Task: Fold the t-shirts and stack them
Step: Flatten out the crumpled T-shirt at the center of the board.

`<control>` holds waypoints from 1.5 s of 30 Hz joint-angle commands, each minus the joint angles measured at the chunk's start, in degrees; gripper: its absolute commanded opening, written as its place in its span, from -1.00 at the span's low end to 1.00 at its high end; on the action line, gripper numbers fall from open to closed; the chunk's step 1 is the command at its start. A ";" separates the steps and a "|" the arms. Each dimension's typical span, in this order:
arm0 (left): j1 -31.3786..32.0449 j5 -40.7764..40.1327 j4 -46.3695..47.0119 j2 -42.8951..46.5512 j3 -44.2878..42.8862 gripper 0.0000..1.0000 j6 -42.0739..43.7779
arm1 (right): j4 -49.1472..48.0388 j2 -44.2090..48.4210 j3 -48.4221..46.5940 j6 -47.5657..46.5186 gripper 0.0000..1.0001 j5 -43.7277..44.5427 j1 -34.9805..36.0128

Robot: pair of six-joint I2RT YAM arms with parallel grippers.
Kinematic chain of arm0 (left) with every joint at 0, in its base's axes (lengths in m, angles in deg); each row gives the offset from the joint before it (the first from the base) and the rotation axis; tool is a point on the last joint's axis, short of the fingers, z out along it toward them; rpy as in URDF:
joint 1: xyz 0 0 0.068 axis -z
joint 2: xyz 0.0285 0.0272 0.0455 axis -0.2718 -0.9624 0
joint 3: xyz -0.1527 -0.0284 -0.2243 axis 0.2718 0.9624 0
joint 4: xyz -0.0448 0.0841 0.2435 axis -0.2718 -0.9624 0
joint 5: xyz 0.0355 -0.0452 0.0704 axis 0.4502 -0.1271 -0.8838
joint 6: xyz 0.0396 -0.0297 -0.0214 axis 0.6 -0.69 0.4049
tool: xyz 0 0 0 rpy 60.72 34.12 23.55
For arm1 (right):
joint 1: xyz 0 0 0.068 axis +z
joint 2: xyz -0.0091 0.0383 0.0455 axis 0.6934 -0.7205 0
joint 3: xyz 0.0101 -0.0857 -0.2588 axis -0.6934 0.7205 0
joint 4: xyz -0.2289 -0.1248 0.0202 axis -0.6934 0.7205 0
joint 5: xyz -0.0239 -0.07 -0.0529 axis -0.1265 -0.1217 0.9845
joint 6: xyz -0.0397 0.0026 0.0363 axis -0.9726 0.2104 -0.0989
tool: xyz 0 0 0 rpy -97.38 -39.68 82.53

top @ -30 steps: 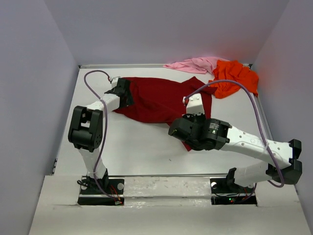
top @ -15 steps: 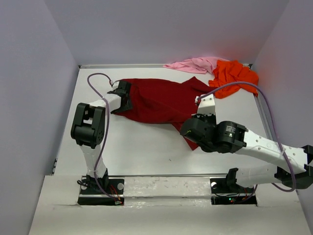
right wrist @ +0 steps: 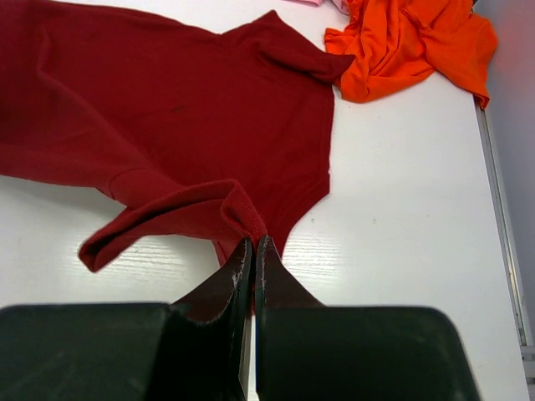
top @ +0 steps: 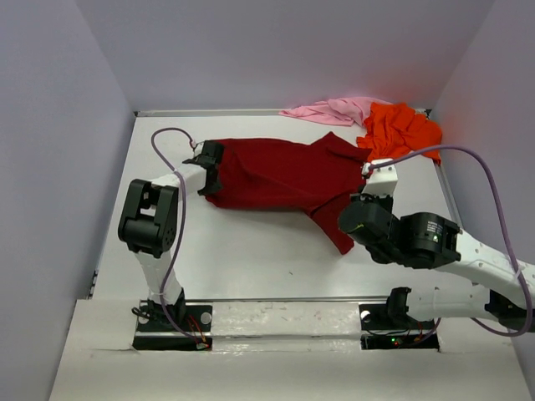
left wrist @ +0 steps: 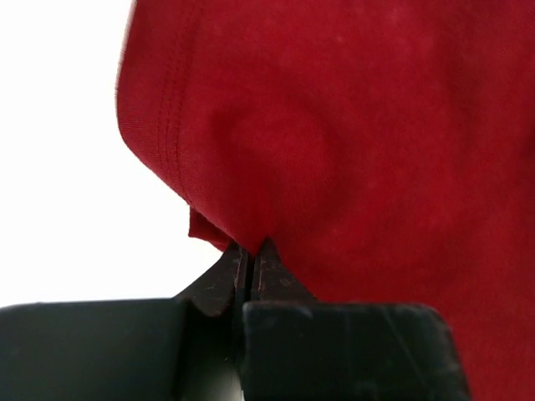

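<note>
The dark red t-shirt [top: 276, 174] lies stretched across the middle of the white table [top: 242, 251]. My left gripper [top: 212, 177] is shut on its left edge, and the left wrist view shows the hem bunched between the tips of that gripper [left wrist: 251, 249], with the red cloth [left wrist: 359, 125] filling the middle and right of the frame. My right gripper [top: 355, 219] is shut on a raised fold at the shirt's right side; in the right wrist view the gripper [right wrist: 254, 242] pinches the red fold [right wrist: 167, 109]. The orange t-shirt [top: 399, 129] [right wrist: 410, 42] and the pink t-shirt [top: 330, 109] lie crumpled at the back right corner.
Grey walls close in the table on the left, back and right. A metal rail [top: 447, 200] runs along the right edge. The purple cables [top: 489, 180] loop above both arms.
My left gripper has shut on the red shirt's left edge. The right arm has moved right with its fold, drawing the shirt out wider and flatter.
</note>
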 commanded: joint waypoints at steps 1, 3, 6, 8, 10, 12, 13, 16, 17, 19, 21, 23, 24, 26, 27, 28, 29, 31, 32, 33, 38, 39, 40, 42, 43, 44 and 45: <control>2.96 0.69 -2.15 8.15 3.77 -1.00 0.43 | -1.86 -0.03 0.40 -0.54 -1.00 2.05 0.12; 3.58 1.90 -2.41 12.18 5.44 -1.00 -0.01 | -3.00 -0.30 0.49 -1.49 -1.00 2.14 0.12; 4.20 2.97 -3.99 16.16 5.28 -1.00 0.51 | -4.32 -1.18 0.75 -2.55 -1.00 2.50 0.12; 4.20 2.18 -6.45 17.04 2.56 -1.00 1.91 | -4.50 -2.05 0.84 -2.56 -1.00 2.94 0.12; 4.29 1.57 -7.86 16.87 -0.07 -1.00 3.23 | -4.59 -2.49 0.66 -2.56 -1.00 3.20 0.12; 4.12 -0.10 -9.53 14.69 -4.73 -1.00 4.90 | -5.20 -3.20 0.57 -2.99 -1.00 3.29 0.12; 3.94 -0.54 -10.49 13.54 -6.48 -1.00 5.34 | -5.20 -3.46 0.31 -3.08 -1.00 3.38 0.12; 2.54 0.51 -11.20 6.69 -13.60 -1.00 6.14 | -5.64 -4.43 0.05 -3.70 -1.00 3.03 0.12; 2.10 0.86 -11.29 4.76 -16.84 -1.00 6.22 | -5.73 -4.69 -0.04 -3.79 -1.00 2.76 0.12; 0.87 1.73 -12.25 -1.65 -20.19 -0.39 5.61 | -5.73 -5.30 -0.13 -4.23 -1.00 2.41 0.12; 0.51 1.74 -12.26 -5.96 -23.10 0.09 4.65 | -5.82 -5.75 -0.13 -4.67 -1.00 1.80 0.12; 0.51 1.56 -10.60 -7.21 -23.46 0.24 4.21 | -5.73 -6.36 -0.04 -4.84 -1.00 1.36 0.12; 0.51 1.48 -9.98 -7.56 -23.20 0.29 3.94 | -5.73 -6.54 0.05 -5.02 -1.00 1.53 0.12; 0.51 1.65 -8.93 -7.39 -22.76 0.36 3.50 | -5.64 -7.15 -0.04 -5.19 -1.00 1.09 0.12; 0.51 1.57 -8.75 -7.13 -22.50 0.37 3.50 | -5.73 -7.42 -0.04 -5.28 -1.00 1.09 0.12; 0.42 1.30 -8.40 -6.60 -22.06 0.38 3.41 | -5.64 -7.59 -0.04 -5.28 -1.00 1.00 0.12; 0.51 0.78 -7.61 -5.99 -21.45 0.38 3.41 | -5.73 -7.86 0.05 -5.20 -1.00 0.92 0.12; 0.51 0.60 -6.90 -3.44 -19.69 0.39 3.41 | -5.64 -8.65 0.31 -5.02 -1.00 0.92 0.12; 0.51 0.16 -6.72 -2.65 -18.38 0.39 3.24 | -5.64 -8.82 0.48 -4.84 -1.00 0.57 0.12; 0.51 0.25 -6.55 -0.64 -17.58 0.39 3.15 | -5.64 -9.26 0.57 -4.67 -1.00 0.56 0.12; 0.25 -2.03 -4.36 3.68 -11.61 0.39 2.71 | -5.73 -9.88 1.36 -3.44 -1.00 -0.14 0.12; 0.07 -2.39 -4.18 3.60 -11.16 0.39 2.19 | -5.73 -9.79 1.37 -3.18 -1.00 -0.14 0.12; -0.45 -2.65 -3.74 3.42 -10.81 0.39 1.75 | -5.73 -9.79 1.45 -3.00 -1.00 -0.40 0.12; -1.15 -2.31 -2.51 3.25 -9.59 0.39 0.96 | -5.73 -9.53 1.71 -2.91 -1.00 -0.58 0.12; -1.68 -1.69 -1.29 3.07 -9.40 0.39 -0.09 | -5.82 -9.18 1.98 -2.91 -1.00 -0.75 0.12; -2.73 -0.30 -0.58 2.81 -9.23 0.39 -0.45 | -5.73 -8.83 2.07 -2.91 -1.00 -0.93 0.12; -3.35 0.41 0.04 1.85 -9.23 0.39 -0.89 | -5.73 -8.56 2.68 -2.74 -1.00 -1.10 0.12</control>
